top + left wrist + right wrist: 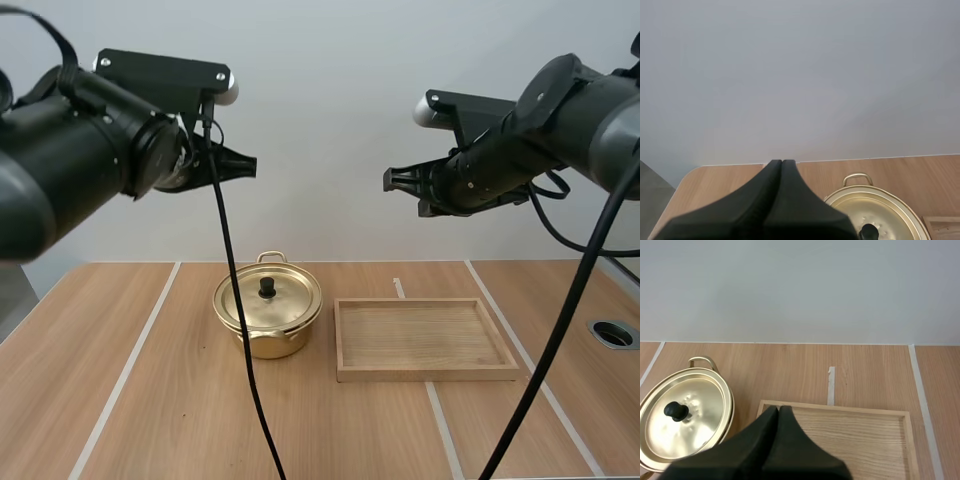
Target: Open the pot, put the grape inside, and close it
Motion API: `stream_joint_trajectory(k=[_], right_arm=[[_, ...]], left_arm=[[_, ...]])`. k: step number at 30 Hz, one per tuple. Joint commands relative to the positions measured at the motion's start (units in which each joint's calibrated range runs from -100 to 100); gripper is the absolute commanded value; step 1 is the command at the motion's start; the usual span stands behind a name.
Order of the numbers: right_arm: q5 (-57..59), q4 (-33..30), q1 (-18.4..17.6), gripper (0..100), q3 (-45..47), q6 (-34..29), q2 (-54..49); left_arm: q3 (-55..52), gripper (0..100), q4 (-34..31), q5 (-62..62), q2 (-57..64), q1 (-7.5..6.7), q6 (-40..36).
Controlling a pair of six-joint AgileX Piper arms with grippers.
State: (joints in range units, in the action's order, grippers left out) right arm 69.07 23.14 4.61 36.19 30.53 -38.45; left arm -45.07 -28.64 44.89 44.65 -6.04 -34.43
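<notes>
A gold pot (267,318) stands on the wooden table with its lid (268,299) on and a black knob (267,287) in the middle. The pot (875,214) lies below my left gripper (782,162), whose fingers lie together as one dark wedge, shut on nothing. In the high view that left gripper (250,166) hangs high above the table, left of the pot. My right gripper (389,180) hangs high above the tray, also shut with nothing held. From the right wrist, the right gripper (778,409) points over the tray (865,437), with the pot (685,420) beside it.
A shallow wooden tray (425,338) lies just right of the pot, with nothing in it. Pale tape lines (128,370) run across the table. A round grommet hole (613,333) sits near the right edge.
</notes>
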Motion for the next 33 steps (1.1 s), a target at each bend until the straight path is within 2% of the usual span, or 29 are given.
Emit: stream_joint_trajectory(k=[1, 5, 8, 10, 13, 20, 25, 33], right_arm=[[-5.15, 0.17, 0.23, 0, 4.04, 2.05, -2.77], [-8.26, 0.5, 0.23, 0, 9.65, 4.98, -6.21], [-10.12, 0.75, 0.16, 0, 12.84, 6.24, -8.53], [-10.23, 1.48, 0.16, 0, 14.4, 6.36, -9.63], [-10.23, 2.31, 0.06, 0, 15.43, 6.36, -10.62], [-10.23, 4.82, 0.06, 0, 17.69, 6.36, -13.68], [-10.04, 5.22, 0.06, 0, 20.43, 6.36, -17.37], [-10.04, 5.36, 0.06, 0, 25.22, 8.93, -24.17]], left_arm=[[-6.87, 0, -1.0, -8.16, 4.04, -0.05, -1.91], [-13.44, 0, -5.04, -10.22, 8.57, -0.05, -5.39], [-16.59, 0, -12.16, -9.85, 11.86, -0.05, -8.84], [-17.86, 0, -17.18, -7.38, 15.32, -0.05, -11.2], [-18.32, 0, -20.03, -2.52, 19.84, -0.05, -16.23], [-22.41, 0, -20.82, 3.54, 31.17, -0.05, -18.02], [-29.29, 0, -24.86, 0.04, 39.03, -0.05, -18.02], [-40.74, 0, -24.46, -7.27, 45.33, -0.05, -20.6]])
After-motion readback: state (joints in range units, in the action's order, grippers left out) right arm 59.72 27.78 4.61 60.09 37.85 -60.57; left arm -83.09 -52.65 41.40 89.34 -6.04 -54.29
